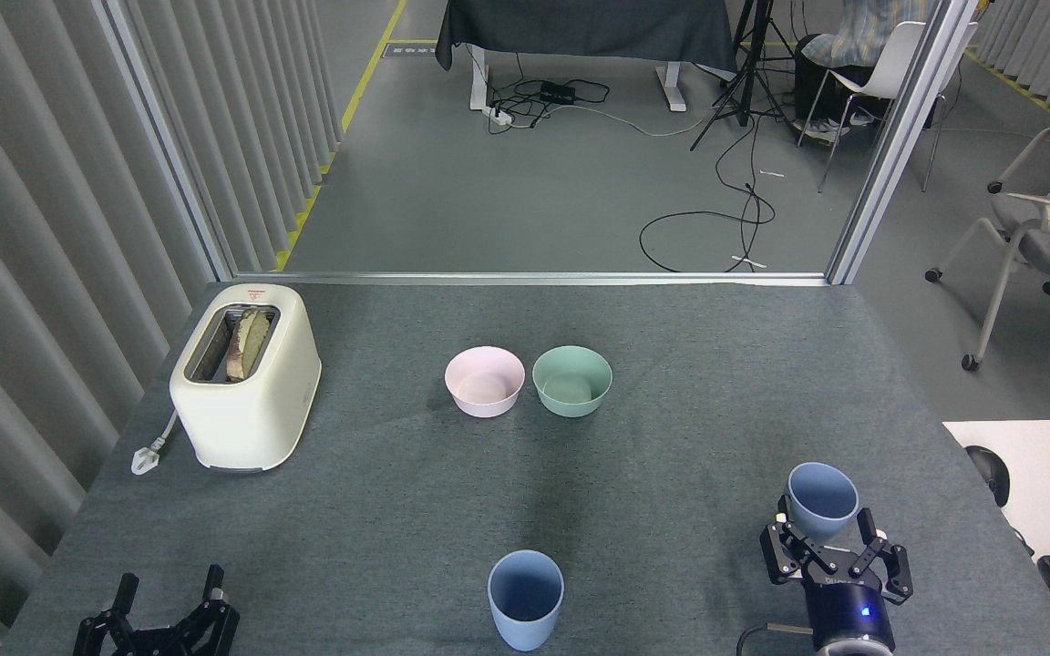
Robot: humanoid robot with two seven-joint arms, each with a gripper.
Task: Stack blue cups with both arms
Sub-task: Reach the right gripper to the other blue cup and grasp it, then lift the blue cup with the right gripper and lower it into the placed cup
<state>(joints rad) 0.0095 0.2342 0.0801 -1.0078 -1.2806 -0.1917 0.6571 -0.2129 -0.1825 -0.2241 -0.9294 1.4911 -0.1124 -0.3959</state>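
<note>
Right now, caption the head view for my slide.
Open right gripper brackets the right blue cup; second blue cup waits at centre; left gripper idles open.

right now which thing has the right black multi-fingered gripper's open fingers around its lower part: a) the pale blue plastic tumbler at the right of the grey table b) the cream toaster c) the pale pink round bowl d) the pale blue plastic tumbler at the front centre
a: the right gripper is open with its fingers on either side of the lower part of the right-hand pale blue plastic tumbler.
</note>
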